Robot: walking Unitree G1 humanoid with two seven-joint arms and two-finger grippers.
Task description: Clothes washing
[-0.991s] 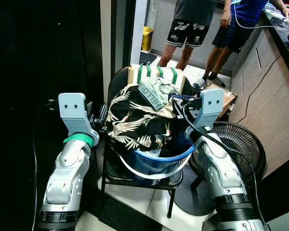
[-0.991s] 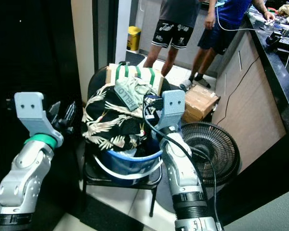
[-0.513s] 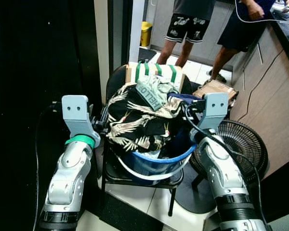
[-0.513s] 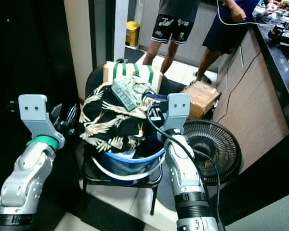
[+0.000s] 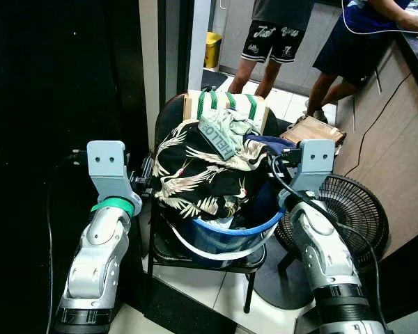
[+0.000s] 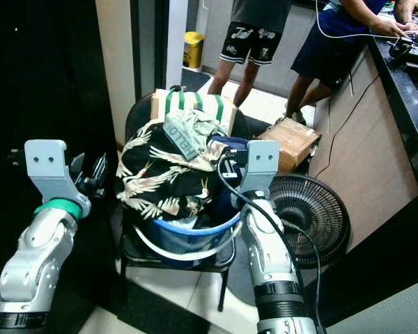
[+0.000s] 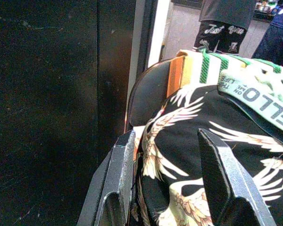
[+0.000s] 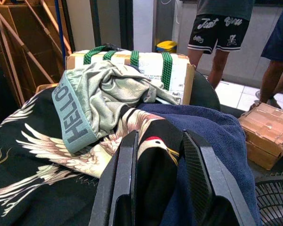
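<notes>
Laundry basket (image 5: pixel 226 236): blue, on the folding chair (image 5: pixel 168 250), heaped with clothes.
Left gripper (image 7: pixel 167 174): jaws wide, beside basket's left flank.
Right gripper (image 8: pixel 159 179): jaws wide, at opposite flank, equally near.

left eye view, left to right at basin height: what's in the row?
Left claw → crane-print shirt piled in the blue basin → right claw → fan
</notes>
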